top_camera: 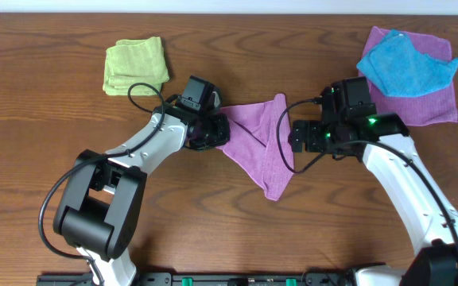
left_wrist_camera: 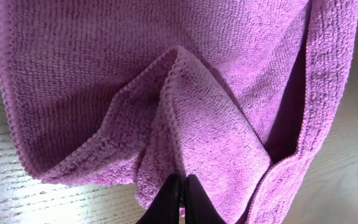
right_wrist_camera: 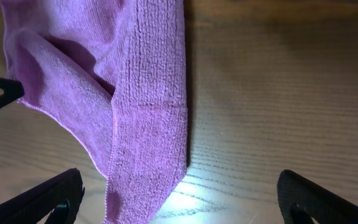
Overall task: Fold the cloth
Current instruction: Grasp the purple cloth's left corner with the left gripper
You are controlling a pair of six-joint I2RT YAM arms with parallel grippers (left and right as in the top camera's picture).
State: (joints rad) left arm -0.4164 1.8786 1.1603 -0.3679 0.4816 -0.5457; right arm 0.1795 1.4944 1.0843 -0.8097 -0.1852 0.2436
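Observation:
The mauve-purple cloth (top_camera: 257, 139) lies rumpled and partly folded over at the table's middle. My left gripper (top_camera: 213, 131) is shut on the cloth's left corner; in the left wrist view the closed fingers (left_wrist_camera: 182, 186) pinch a raised fold of the cloth (left_wrist_camera: 166, 74). My right gripper (top_camera: 296, 135) is open at the cloth's right edge. In the right wrist view its fingers (right_wrist_camera: 180, 193) straddle the cloth's hemmed edge (right_wrist_camera: 148, 93) and bare wood, holding nothing.
A second mauve cloth (top_camera: 428, 91) lies flat at the back right with a bright blue cloth (top_camera: 404, 63) on top of it. A folded lime-green cloth (top_camera: 136, 66) sits at the back left. The table (top_camera: 54, 143) is brown wood.

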